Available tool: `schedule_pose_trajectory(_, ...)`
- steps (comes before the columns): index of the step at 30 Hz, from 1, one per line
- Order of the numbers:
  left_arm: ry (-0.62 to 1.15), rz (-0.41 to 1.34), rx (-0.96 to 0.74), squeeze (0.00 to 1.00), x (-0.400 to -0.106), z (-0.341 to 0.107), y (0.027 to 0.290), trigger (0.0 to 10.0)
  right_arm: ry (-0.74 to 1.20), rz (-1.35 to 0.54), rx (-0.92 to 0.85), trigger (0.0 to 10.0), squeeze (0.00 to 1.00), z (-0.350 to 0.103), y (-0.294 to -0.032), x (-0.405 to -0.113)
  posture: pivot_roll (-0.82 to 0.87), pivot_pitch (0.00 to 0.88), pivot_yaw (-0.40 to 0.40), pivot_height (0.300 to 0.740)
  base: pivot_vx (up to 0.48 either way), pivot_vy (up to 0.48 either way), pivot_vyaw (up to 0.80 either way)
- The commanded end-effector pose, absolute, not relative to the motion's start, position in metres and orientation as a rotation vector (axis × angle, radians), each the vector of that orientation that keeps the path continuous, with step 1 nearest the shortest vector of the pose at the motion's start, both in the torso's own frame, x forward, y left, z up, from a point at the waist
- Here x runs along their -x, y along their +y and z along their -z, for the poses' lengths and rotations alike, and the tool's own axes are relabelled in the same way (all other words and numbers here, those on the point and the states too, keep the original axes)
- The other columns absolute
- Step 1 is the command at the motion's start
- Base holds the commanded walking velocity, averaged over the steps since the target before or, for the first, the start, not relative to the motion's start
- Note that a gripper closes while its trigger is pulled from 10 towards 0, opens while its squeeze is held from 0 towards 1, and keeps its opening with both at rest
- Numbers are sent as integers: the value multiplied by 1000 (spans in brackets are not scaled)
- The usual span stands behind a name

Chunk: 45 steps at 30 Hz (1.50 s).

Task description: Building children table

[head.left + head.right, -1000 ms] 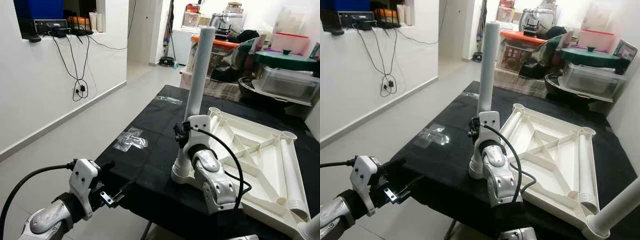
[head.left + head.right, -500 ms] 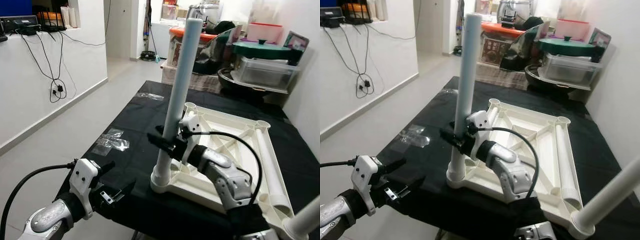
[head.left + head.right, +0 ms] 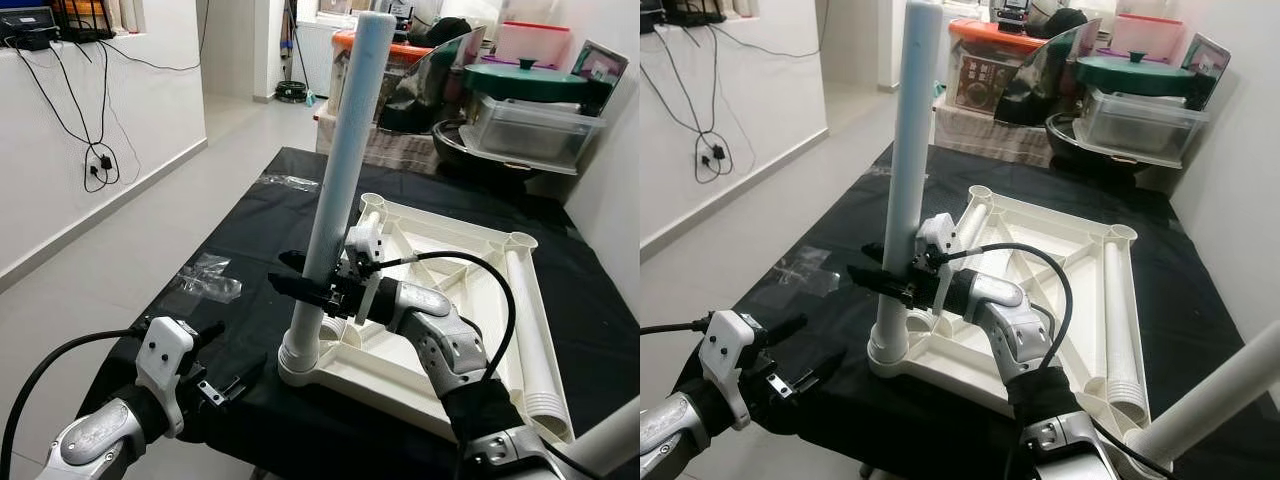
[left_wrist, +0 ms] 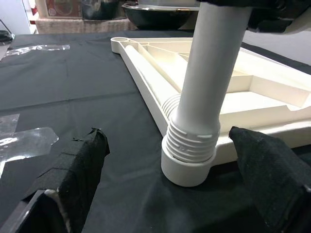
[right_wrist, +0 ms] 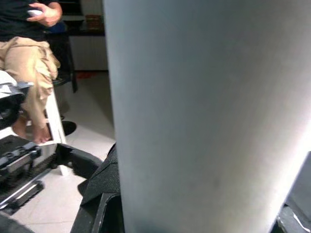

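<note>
Seated person (image 5: 29,73), right pincer (image 3: 300,285) gripping leg (image 3: 335,170)

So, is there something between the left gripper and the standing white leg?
Nothing visible. The left gripper faces the leg across bare black tablecloth, fingers open; the right gripper holds the leg higher up.

lived-in home, tiled floor (image 3: 90,290), lidded cooking pot (image 3: 530,85), stacked storage containers (image 3: 525,130), dangling wall cables (image 3: 95,150)

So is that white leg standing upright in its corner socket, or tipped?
Roughly upright. The white leg stands with its ribbed end in the tabletop's near corner socket, leaning slightly, right gripper around its lower part.
</note>
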State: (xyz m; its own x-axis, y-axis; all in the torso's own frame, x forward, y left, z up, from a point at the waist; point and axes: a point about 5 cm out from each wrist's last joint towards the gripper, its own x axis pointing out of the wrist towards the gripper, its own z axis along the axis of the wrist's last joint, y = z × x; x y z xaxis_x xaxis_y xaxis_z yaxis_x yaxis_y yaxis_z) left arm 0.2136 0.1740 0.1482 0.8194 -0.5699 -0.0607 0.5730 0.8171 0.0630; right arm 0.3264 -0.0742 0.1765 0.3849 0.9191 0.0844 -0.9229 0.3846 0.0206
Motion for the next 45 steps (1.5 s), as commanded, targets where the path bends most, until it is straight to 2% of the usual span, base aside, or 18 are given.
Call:
schedule_pose_trajectory(1, 37, 596, -81, 0, -214, -147, 176, 10000, 119, -1057, -13, 0, 0, -138, -79, -326, 112, 0, -127, 740, 0, 0, 0)
schedule_pose_trajectory(2, 37, 596, -81, 0, -214, -147, 176, 10000, 119, -1057, -13, 0, 0, -138, -79, -326, 112, 0, -127, 740, 0, 0, 0)
schedule_pose_trajectory(4, 39, 597, -79, 0, -214, -146, 175, 10000, 210, -884, 56, 0, 0, -124, -82, -332, 110, 0, -125, 740, 0, 0, 0)
schedule_pose_trajectory(5, 39, 597, -79, 0, -214, -146, 175, 10000, 210, -884, 56, 0, 0, -124, -82, -332, 110, 0, -125, 740, 0, 0, 0)
schedule_pose_trajectory(7, 41, 597, -77, 0, -213, -146, 175, 10000, 318, -669, 127, 0, 0, -106, -93, -338, 105, 0, -120, 740, 0, 0, 0)
schedule_pose_trajectory(9, 41, 597, -77, 0, -213, -146, 175, 10000, 318, -669, 127, 0, 0, -106, -93, -338, 105, 0, -120, 740, 0, 0, 0)
schedule_pose_trajectory(10, 43, 597, -77, 0, -213, -146, 175, 10000, 355, -572, 127, 0, 0, -99, -98, -340, 101, 0, -116, 740, 0, 0, 0)
schedule_pose_trajectory(11, 43, 597, -77, 0, -213, -146, 175, 10000, 355, -572, 127, 0, 0, -99, -98, -340, 101, 0, -116, 740, 0, 0, 0)
schedule_pose_trajectory(15, 44, 596, -74, 0, -214, -145, 175, 10000, 425, -362, 86, 0, 0, -82, -110, -341, 100, 0, -117, 740, 0, 0, 0)
schedule_pose_trajectory(23, 47, 591, -72, 0, -215, -143, 175, 10000, 451, -215, -53, 0, 0, -72, -114, -341, 103, 0, -119, 740, 0, 0, 0)
schedule_pose_trajectory(37, 59, 582, -78, 0, -215, -140, 176, 10000, 544, -44, -124, 0, 0, -57, -116, -337, 104, 0, -111, 740, 0, 0, 0)
schedule_pose_trajectory(45, 59, 576, -83, 0, -215, -140, 178, 10000, 505, -1, -113, 0, 0, -62, -119, -341, 105, 0, -108, 740, 0, 0, 0)
